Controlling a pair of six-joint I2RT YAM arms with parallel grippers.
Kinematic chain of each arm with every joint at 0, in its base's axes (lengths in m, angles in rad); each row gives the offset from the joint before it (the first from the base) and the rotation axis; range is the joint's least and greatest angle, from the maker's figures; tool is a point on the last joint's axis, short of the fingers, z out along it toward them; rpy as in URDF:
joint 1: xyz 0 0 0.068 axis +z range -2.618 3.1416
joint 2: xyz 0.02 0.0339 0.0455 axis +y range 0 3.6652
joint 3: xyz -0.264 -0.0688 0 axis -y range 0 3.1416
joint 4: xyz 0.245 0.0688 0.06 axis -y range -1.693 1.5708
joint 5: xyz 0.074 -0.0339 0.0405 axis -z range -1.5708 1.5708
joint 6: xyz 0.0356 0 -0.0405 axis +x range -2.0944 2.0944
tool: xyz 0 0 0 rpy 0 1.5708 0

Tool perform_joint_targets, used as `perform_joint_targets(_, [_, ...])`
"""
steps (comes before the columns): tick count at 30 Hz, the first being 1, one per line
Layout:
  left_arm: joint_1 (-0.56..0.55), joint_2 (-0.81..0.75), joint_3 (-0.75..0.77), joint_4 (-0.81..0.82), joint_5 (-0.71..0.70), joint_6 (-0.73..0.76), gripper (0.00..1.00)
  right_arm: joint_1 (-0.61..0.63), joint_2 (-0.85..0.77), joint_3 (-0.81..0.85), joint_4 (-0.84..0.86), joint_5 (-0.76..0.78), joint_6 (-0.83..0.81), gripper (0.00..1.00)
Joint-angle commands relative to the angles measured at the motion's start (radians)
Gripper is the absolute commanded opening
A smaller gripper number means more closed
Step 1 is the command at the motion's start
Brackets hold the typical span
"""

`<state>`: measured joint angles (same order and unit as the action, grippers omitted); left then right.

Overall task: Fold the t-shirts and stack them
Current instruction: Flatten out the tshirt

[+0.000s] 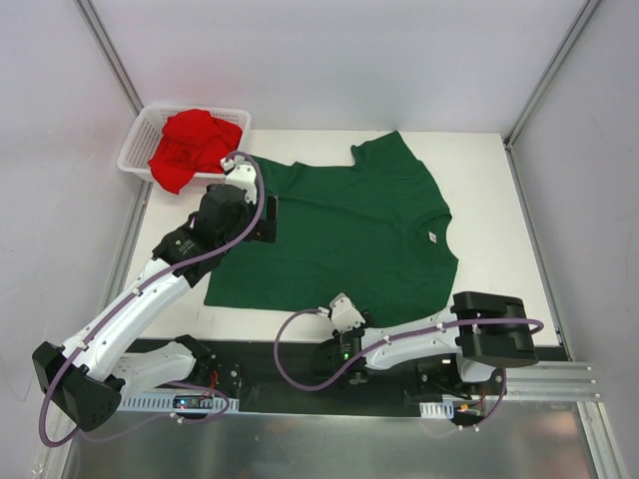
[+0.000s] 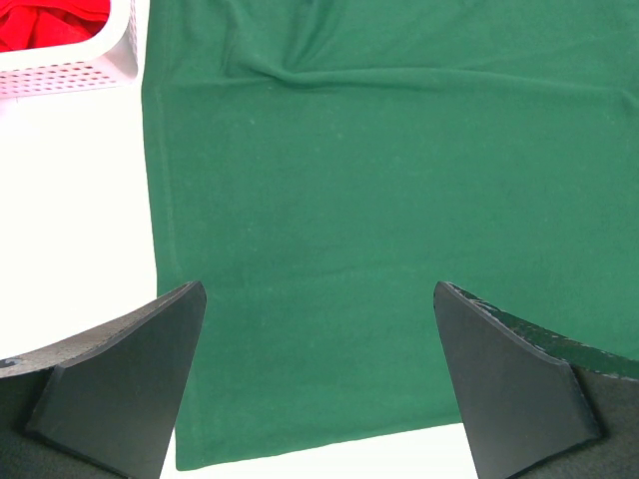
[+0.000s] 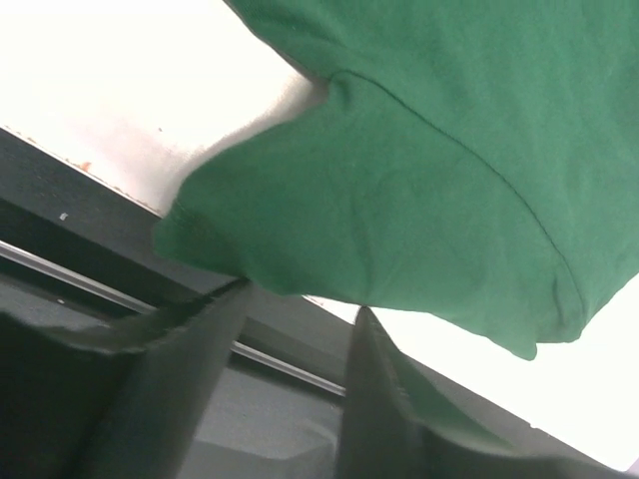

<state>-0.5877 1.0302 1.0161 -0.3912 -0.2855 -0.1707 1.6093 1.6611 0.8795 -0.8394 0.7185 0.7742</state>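
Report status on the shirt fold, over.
Left fingers open above green t-shirt. Right fingers apart at its near sleeve, nothing clamped. Shirt flat; red t-shirt heaped in basket. Nothing blocking.

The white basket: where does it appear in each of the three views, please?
Top external: the white basket sits at the upper left, holding the red t-shirt.
Left wrist: the white basket fills the top left corner.
Right wrist: not in it.
Shared landmark: the green t-shirt, visible in all three views.
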Motion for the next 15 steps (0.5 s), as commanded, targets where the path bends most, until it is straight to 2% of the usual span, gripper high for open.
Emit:
perform_joint_targets(1, [0.006, -0.024, -0.005, 0.015, 0.0, -0.003, 0.99, 0.006, 0.012, 0.03, 0.01, 0.009, 0.004, 0.46])
perform_joint_targets(5, [0.006, -0.028, -0.005, 0.014, 0.0, 0.002, 0.99, 0.006, 0.017, 0.032, 0.013, 0.009, 0.0, 0.37])
perform_joint_targets(6, [0.006, -0.028, -0.005, 0.014, 0.002, 0.002, 0.99, 0.006, 0.017, 0.032, 0.011, 0.007, 0.0, 0.3])
perform_joint_targets(12, [0.005, -0.027, -0.004, 0.012, 0.002, 0.005, 0.99, 0.006, 0.022, 0.033, 0.013, 0.009, 0.004, 0.21])
perform_joint_targets(13, [0.006, -0.027, -0.004, 0.015, 0.002, 0.005, 0.99, 0.006, 0.023, 0.035, 0.013, 0.01, 0.005, 0.18])
perform_joint_targets(14, [0.006, -0.027, -0.004, 0.014, 0.002, 0.005, 0.99, 0.005, 0.025, 0.036, 0.011, 0.012, 0.008, 0.11])
perform_joint_targets(15, [0.006, -0.027, -0.005, 0.014, 0.002, 0.005, 0.99, 0.004, 0.026, 0.039, 0.01, 0.012, 0.007, 0.09])
